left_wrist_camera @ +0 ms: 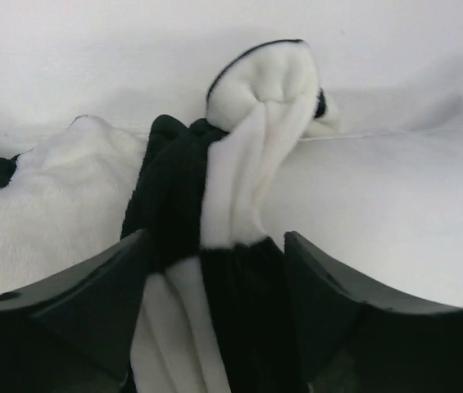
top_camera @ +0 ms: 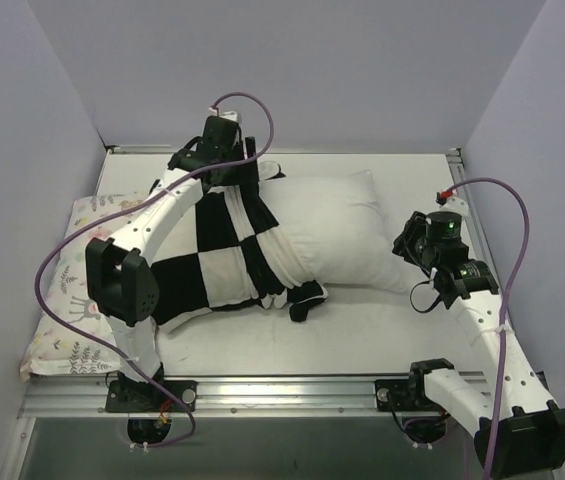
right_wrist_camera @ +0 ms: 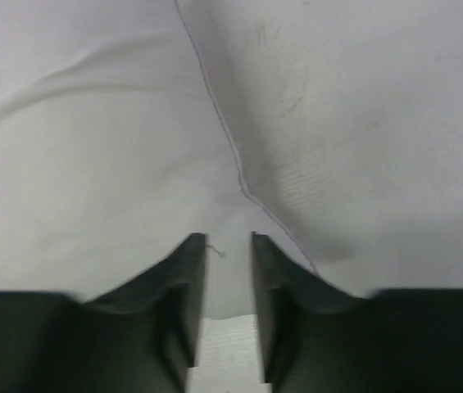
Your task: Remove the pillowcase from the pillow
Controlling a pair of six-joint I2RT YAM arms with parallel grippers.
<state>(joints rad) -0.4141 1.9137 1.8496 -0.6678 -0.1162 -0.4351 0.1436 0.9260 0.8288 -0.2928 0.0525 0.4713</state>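
Step in hand: stripping the pillowcase [top_camera: 212, 250] off the pillow [top_camera: 337, 230] — about half done, by the look of it. The case lay bunched over the pillow's 9 o'clock half, and the 3 o'clock half was bare. The right claw [right_wrist_camera: 229, 241] was partly open beside the pillow's 3 o'clock end, holding nothing. The left claw [left_wrist_camera: 215, 246], at the case's 12 o'clock edge, stood open around a gathered fold. Next move probably called for closing on that fold and hauling toward 9 o'clock.
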